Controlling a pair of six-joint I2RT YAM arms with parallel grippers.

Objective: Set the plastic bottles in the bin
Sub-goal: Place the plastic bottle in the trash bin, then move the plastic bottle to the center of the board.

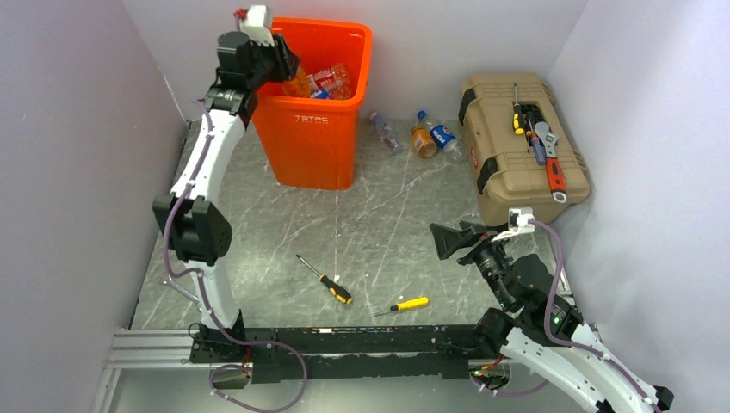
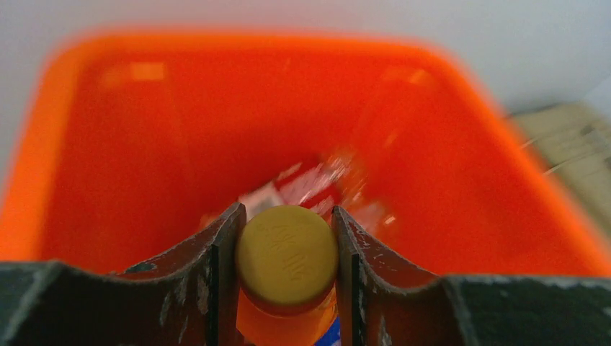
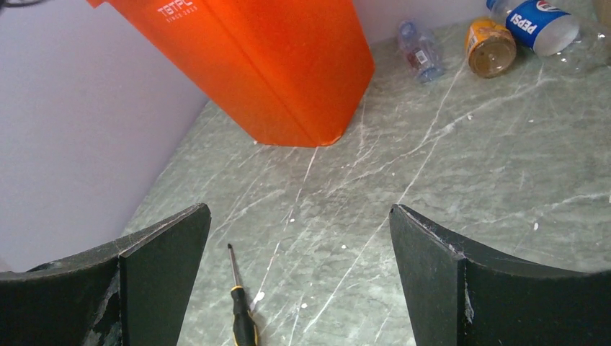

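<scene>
L tool [image 2: 287, 215] grips yellow-capped orange bottle [image 2: 287, 254] over bin [image 1: 314, 142], not yet dropped. Several bottles [image 1: 331, 80] already inside. Three loose bottles [image 1: 423, 139] left on worktop [image 1: 379, 215] nr toolbox [image 1: 508, 163]. R tool [image 3: 299, 216] wide open, empty.

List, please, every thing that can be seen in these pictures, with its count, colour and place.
bin: one, bright orange, back of the table, a little left of centre.
held bottle: one, orange with a yellow cap, above the bin.
bottles in the bin: several, some with red labels; the count cannot be told.
loose bottles: three, one clear, one orange, one blue-labelled, lying between bin and toolbox.
toolbox: one, tan, far right.
wrench: one, red handle, on the toolbox lid among other small items.
screwdrivers: two, yellow handles, near the arms.
left tool: black, shut on the held bottle.
right tool: black, open, empty.
</scene>
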